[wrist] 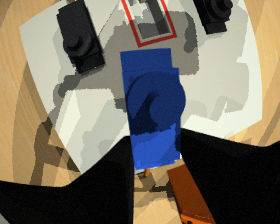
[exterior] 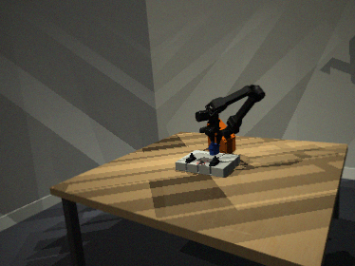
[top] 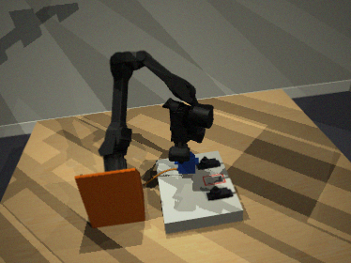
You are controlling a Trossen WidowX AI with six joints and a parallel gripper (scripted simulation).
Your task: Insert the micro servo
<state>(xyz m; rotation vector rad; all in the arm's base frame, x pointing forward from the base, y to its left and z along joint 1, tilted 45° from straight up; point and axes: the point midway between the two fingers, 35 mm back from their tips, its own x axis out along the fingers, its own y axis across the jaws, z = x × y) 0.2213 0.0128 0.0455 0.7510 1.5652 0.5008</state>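
Presently the blue micro servo point(wrist: 151, 111) is gripped in the closed gripper point(wrist: 156, 153) above the grey deck point(wrist: 238, 97), short of the red-marked pocket point(wrist: 148, 16), so that it can be carried there.

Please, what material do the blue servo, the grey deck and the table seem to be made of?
Blue micro servo: probably moulded plastic, matt, uniform colour, no shine. Deck: a pale grey slab, flat and matt; it could be painted metal or plastic, the look leaves it open. Table: wood, with stripes of light and shadow cast across it and light-brown tones, dull finish.
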